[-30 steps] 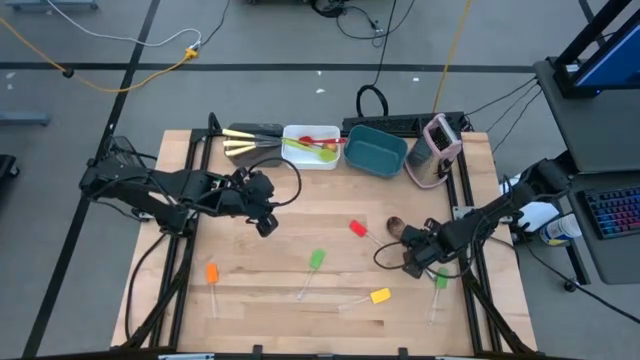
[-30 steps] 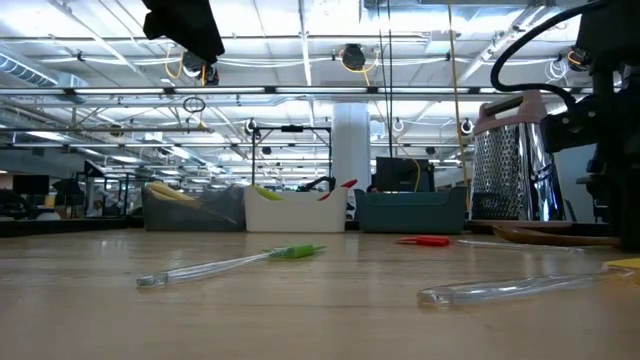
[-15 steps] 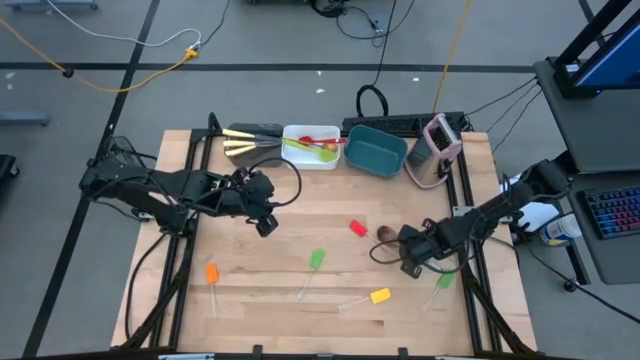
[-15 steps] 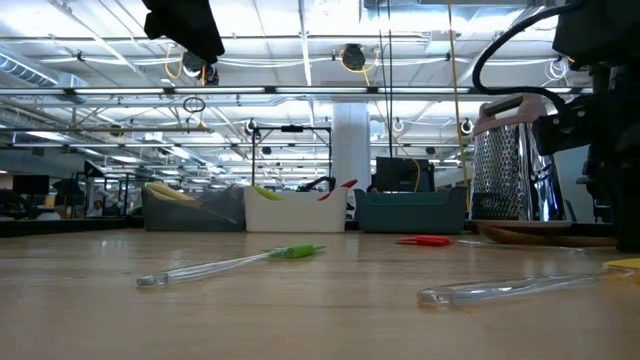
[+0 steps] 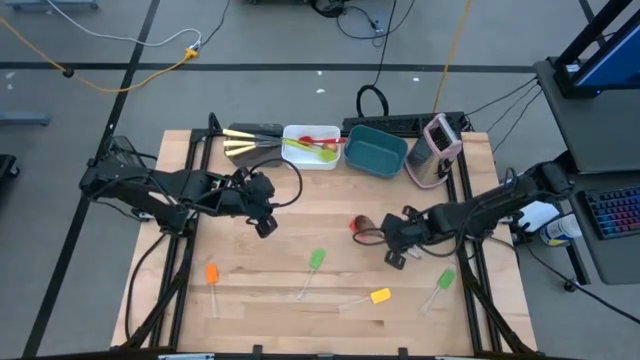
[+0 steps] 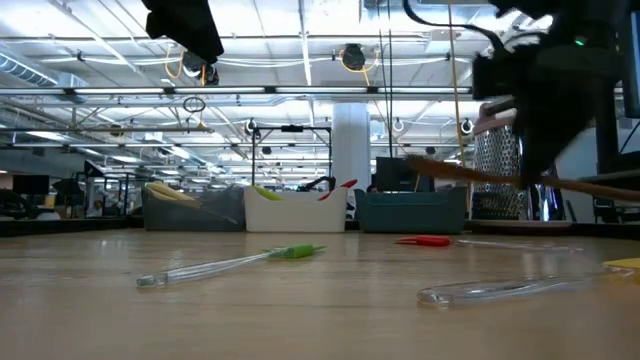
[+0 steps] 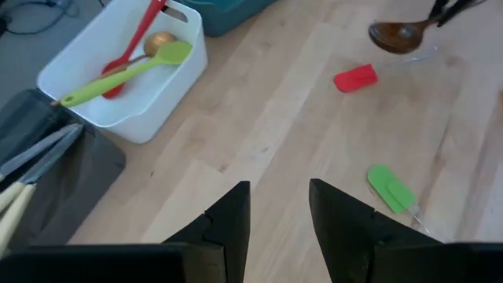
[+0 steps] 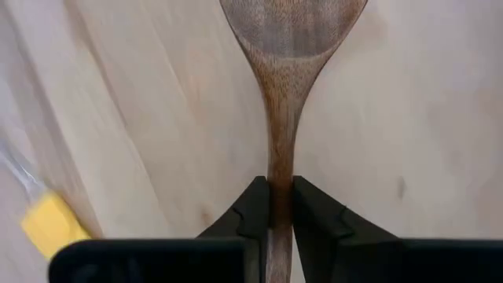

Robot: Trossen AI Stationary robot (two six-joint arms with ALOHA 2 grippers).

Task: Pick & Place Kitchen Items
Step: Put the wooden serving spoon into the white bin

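My right gripper (image 5: 393, 246) is shut on a wooden spoon (image 7: 397, 35), which hangs in the air over the table's middle right, close to a red spatula (image 5: 356, 225). My left gripper (image 7: 279, 189) stands open above the table's left half, with nothing between its fingers. Flat on the wood lie an orange spatula (image 5: 212, 273), a green one (image 5: 316, 260), a yellow one (image 5: 380, 296) and a second green one (image 5: 445, 278). My right gripper pinches the spoon's slim handle (image 8: 280, 189) between its two fingers, some way back from the bowl (image 8: 292, 23). The fingers slant down from the table's right side. The spoon is lifted clear and nearly level (image 6: 470, 172), with its bowl toward the table's left.
Along the far edge stand a dark grey tub (image 5: 250, 140) with knives, a white tub (image 5: 310, 147) with a red and a green spoon, a teal tub (image 5: 376, 152) and a pink appliance (image 5: 437, 150). Bare wood lies between the two arms.
My right gripper has risen and gone toward the table's left and far side, turning as it went. The wooden spoon, which lay on the table, has come up with it and now hangs clear of the wood.
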